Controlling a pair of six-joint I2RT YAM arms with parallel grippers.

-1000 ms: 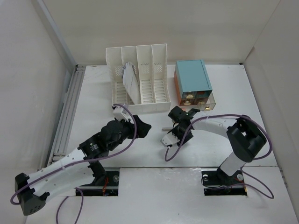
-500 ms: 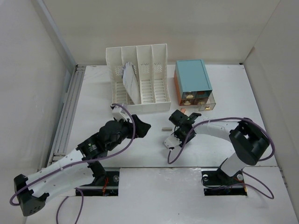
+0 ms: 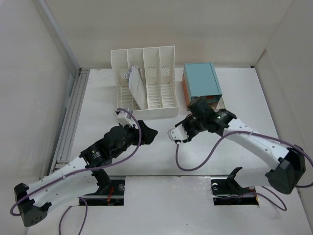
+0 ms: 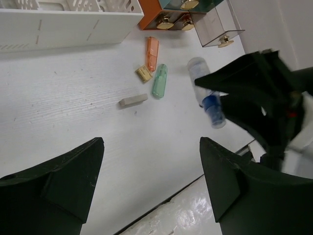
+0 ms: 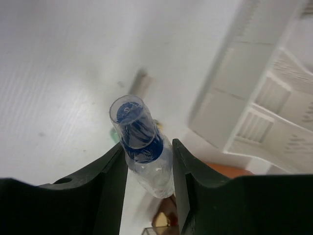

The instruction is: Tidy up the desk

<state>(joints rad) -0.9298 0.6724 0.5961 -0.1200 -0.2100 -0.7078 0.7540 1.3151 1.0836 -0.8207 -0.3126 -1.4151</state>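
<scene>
The white desk (image 3: 98,105) holds several small items, seen in the left wrist view: an orange marker (image 4: 152,50), a green marker (image 4: 159,81), a yellow eraser (image 4: 144,73) and a beige eraser (image 4: 133,101). My right gripper (image 3: 182,129) is shut on a small clear bottle with a blue neck (image 5: 144,147) and holds it above the desk, near the front of the teal drawer box (image 3: 201,81). The bottle also shows in the left wrist view (image 4: 208,98). My left gripper (image 4: 151,147) is open and empty, hovering over the desk's near middle (image 3: 146,133).
A white slotted file rack (image 3: 146,83) with papers stands at the back centre and also shows in the right wrist view (image 5: 259,98). A clear drawer (image 4: 215,30) of the teal box is pulled open. A grey rail (image 3: 71,117) runs along the desk's left edge.
My right arm has lifted off the desk's middle and moved slightly back toward the drawer box with the bottle in its jaws. The left arm has barely moved.
</scene>
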